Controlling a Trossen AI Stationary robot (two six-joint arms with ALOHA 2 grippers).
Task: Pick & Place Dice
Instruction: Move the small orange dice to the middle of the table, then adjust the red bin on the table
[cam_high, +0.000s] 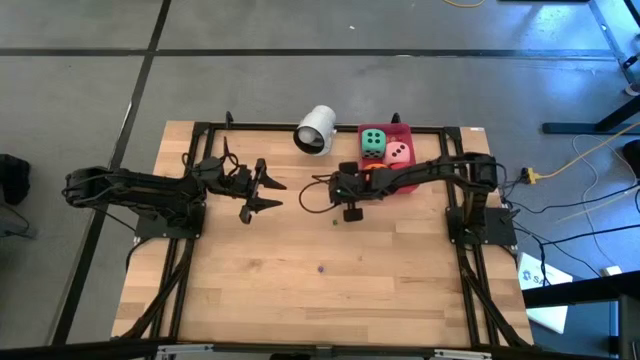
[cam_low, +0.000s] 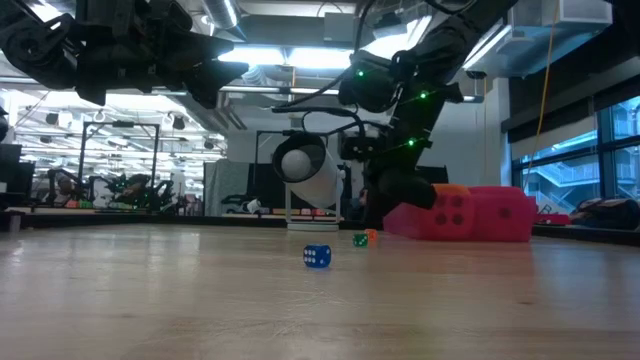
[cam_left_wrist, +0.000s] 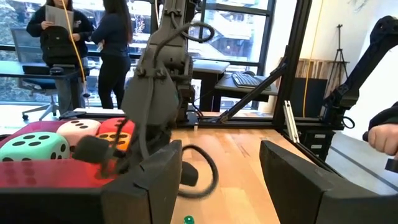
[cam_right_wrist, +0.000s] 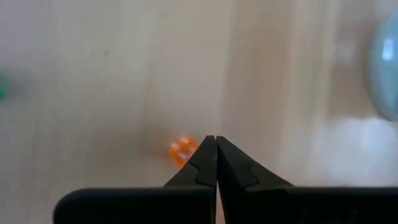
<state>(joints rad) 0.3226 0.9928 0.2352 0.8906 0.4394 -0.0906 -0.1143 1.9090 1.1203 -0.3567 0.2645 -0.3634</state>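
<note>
The 4 soft dice sit together in the red tray (cam_high: 404, 129) at the far edge of the tabletop (cam_high: 300, 300). The green die (cam_high: 373, 140) and pink die (cam_high: 398, 152) lie in plain sight. The red die (cam_left_wrist: 115, 126) and orange die (cam_low: 452, 189) are partly covered by the right arm.

We judge these cubes light and compressible, with a matte skin that should not slip. Take hold across 2 opposite flat faces, not on corners, and squeeze gently.

The left pincer (cam_high: 270, 194) hangs partly open and empty over the tabletop, left of centre. The right pincer (cam_right_wrist: 216, 142) is fully closed on nothing, with its tips just beside a small orange die (cam_right_wrist: 180, 149).

The white lamp stands just beside the tray. A small blue die (cam_low: 317, 256) and a small green die (cam_low: 360, 240) lie loose near the middle. The near half of the tabletop offers open room. Around the tray we expect tight clearance from its walls, the frame rail behind it, the lamp and the right arm.
</note>
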